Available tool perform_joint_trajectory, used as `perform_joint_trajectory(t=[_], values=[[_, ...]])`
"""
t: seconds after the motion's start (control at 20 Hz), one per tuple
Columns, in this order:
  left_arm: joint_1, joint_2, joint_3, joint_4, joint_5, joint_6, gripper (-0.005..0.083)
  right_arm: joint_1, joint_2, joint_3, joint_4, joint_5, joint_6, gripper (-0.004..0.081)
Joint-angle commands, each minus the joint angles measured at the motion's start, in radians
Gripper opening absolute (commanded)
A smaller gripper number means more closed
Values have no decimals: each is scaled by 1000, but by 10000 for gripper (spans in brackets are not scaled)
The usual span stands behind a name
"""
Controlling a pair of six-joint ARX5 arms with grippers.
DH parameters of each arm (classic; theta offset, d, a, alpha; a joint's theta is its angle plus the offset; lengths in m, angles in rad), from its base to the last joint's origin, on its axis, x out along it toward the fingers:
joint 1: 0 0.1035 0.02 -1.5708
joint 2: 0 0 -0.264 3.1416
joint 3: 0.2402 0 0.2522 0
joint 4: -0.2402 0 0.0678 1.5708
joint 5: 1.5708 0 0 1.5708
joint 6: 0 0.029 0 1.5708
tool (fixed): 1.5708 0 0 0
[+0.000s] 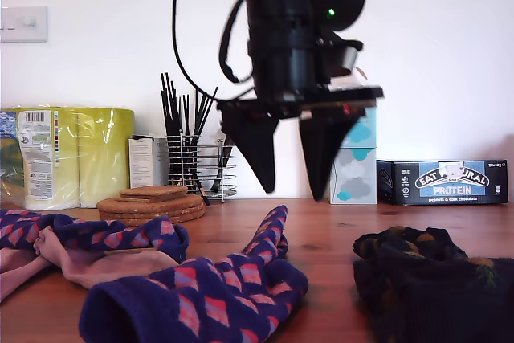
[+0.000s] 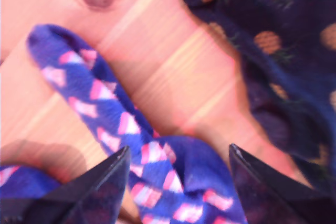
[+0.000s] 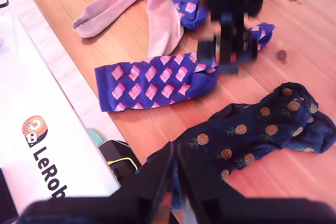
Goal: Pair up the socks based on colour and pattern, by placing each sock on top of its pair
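Overhead, my first gripper gapes above a navy sock.

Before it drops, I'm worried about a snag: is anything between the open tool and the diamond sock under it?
Nothing visible. My first tool hangs open above the diamond sock, only air between; the dark sock lies off toward the exterior view's right.

Soft, even daylight filled the exterior view; the white wall was bright and the arm stood dark against it, with a nearby patterned sock slightly out of focus. The first wrist view was blurred and washed pink. In the second wrist view the other arm was smeared by motion blur.
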Motion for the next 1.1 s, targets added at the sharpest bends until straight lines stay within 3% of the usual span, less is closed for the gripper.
perform_joint_trajectory(t=[0.0,0.15,0.2,0.4,0.6,0.9,1.05], values=[[22,-29,-9,-52,2,19,412,5,-5,8,3,-2,-4,-13],[52,-51,-9,-101,1,44,42,5,-2,8,5,13,-26,-13],[63,-65,-9,-97,2,43,-29,5,4,8,12,31,-26,-13],[80,-174,-21,-12,26,45,-16,-2,18,8,106,56,0,-13],[88,-343,-139,96,82,85,-16,-53,35,8,194,54,11,-13],[185,-635,-546,354,144,105,-16,-105,34,-53,327,56,28,-13],[243,-770,-756,514,220,129,-21,-105,23,-121,395,69,34,-13]])
